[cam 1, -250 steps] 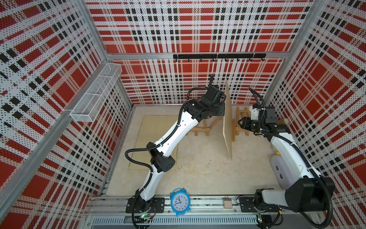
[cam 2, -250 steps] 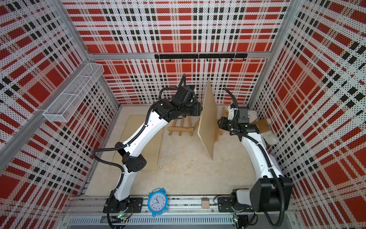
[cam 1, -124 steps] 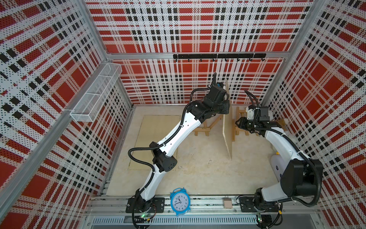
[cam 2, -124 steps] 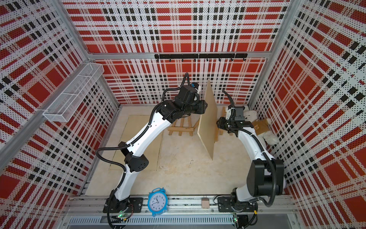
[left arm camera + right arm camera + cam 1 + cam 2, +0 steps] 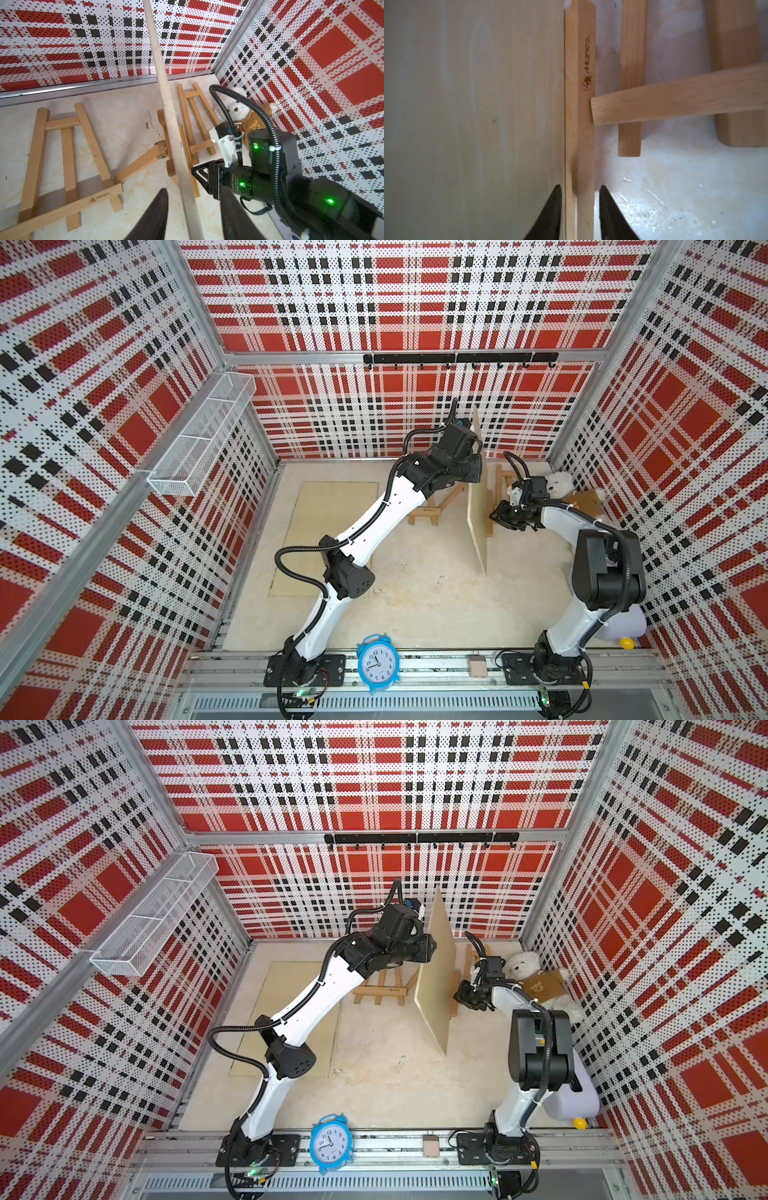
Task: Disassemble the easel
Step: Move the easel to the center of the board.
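**Board on edge between two easels, a gripper at each**

The wooden board [image 5: 476, 506] stands on edge near the back of the worktop [image 5: 415, 593]. The left gripper [image 5: 192, 193] straddles its upper edge, jaws apart, with a gap showing on either side. The right gripper [image 5: 580, 189] brackets the ledge bar [image 5: 580, 104] of the easel [image 5: 193, 116] on the right arm's side, where the bar meets the board. Its fingers sit just beside the wood, and I cannot tell whether they pinch it. A second easel [image 5: 68, 149] lies flat on the board's other side.
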You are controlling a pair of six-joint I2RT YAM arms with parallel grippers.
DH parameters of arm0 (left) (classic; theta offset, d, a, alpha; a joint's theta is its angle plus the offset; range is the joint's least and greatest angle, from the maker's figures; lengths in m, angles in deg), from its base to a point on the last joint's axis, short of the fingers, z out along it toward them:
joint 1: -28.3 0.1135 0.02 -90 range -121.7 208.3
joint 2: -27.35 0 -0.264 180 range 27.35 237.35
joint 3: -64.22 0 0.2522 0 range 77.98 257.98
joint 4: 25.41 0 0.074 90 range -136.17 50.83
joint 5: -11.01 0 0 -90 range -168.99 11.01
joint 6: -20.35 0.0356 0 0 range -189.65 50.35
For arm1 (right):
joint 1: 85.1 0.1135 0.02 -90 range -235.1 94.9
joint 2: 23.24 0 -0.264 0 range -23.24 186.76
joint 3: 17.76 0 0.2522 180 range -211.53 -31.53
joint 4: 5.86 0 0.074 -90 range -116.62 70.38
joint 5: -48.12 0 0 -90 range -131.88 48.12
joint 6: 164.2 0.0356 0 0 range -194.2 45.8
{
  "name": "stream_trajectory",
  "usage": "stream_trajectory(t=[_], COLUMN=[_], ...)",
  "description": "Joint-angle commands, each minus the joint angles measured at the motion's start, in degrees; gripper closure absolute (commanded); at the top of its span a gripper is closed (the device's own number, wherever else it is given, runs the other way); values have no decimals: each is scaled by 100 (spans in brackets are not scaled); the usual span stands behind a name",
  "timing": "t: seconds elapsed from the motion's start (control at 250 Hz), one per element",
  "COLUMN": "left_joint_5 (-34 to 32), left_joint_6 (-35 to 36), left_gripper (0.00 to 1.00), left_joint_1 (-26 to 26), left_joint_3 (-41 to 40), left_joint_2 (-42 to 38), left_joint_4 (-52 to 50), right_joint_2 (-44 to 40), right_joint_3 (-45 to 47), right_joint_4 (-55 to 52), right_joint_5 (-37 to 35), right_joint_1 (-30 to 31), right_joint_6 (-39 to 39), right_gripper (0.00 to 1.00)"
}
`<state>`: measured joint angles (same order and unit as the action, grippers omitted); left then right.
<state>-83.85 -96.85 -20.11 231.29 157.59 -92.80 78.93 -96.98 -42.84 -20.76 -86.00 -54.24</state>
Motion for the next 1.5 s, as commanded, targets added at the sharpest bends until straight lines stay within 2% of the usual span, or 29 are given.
stream_trajectory(t=[0.0, 0.144, 0.312, 0.664, 0.98, 1.309, 1.497], left_joint_5=[47, 59, 38, -101, -334, -510, -687], left_joint_6=[-82, -101, -176, -241, -199, -119, -85], left_gripper=[56, 58, 62, 63, 63, 63, 62], left_joint_1=[-10, -11, 15, -144, -283, -501, -607], left_joint_3=[163, 157, 148, 131, -330, -364, -646], left_joint_2=[6, -22, -58, -169, -673, -902, -1141], left_joint_4=[-131, -228, -332, -571, -631, -821, -910], right_joint_2=[137, 262, 178, -129, -502, -1165, -1577], right_joint_3=[48, 208, 598, 1006, 1244, 1923, 2390], right_joint_4=[457, 626, 810, 477, -56, -217, -366], right_joint_5=[254, 385, 656, 634, 583, 709, 714], right_joint_1=[-6, -32, -41, -59, -59, -59, 13], right_joint_6=[78, 103, 61, -427, -588, -572, -617], right_gripper=[70, 75, 86, 97, 100, 100, 100])
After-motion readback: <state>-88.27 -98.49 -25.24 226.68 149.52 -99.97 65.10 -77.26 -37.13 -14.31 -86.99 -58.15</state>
